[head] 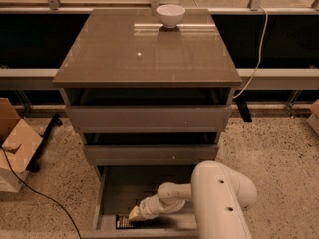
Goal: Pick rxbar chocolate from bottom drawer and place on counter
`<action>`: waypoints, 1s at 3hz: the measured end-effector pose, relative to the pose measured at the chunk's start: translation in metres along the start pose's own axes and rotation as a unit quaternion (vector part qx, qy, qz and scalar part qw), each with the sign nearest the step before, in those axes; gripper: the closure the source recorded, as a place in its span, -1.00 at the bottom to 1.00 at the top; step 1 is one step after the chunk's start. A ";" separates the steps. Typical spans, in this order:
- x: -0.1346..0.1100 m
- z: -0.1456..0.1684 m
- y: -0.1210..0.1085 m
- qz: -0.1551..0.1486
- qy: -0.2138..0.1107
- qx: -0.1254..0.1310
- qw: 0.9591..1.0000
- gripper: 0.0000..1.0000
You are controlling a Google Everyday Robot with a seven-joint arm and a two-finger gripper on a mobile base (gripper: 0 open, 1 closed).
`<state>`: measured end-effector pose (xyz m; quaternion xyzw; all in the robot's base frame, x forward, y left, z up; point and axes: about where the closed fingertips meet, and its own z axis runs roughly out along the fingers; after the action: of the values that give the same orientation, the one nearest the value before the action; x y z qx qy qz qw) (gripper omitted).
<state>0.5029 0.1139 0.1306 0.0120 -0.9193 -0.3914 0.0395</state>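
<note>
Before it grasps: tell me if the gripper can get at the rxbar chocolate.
Probably yes. The bottom drawer stands open, nothing covers the rxbar chocolate, and the gripper is down inside the drawer, right at the bar's edge.

The glossy grey-brown counter [144,59] carries a white bowl [170,15] at its back edge. The white, cream-tipped gripper [134,213] is low in the grey bottom drawer [124,188], by its front edge, at the black, pale-lettered rxbar chocolate [123,222].
</note>
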 end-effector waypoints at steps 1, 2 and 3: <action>0.003 -0.011 0.005 -0.009 -0.014 -0.002 1.000 0.52; 0.004 -0.035 0.012 -0.022 -0.038 -0.006 0.999 0.05; 0.005 -0.045 0.010 -0.023 -0.045 -0.009 0.999 -0.57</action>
<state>0.5019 0.0882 0.1698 0.0148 -0.9163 -0.4002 -0.0108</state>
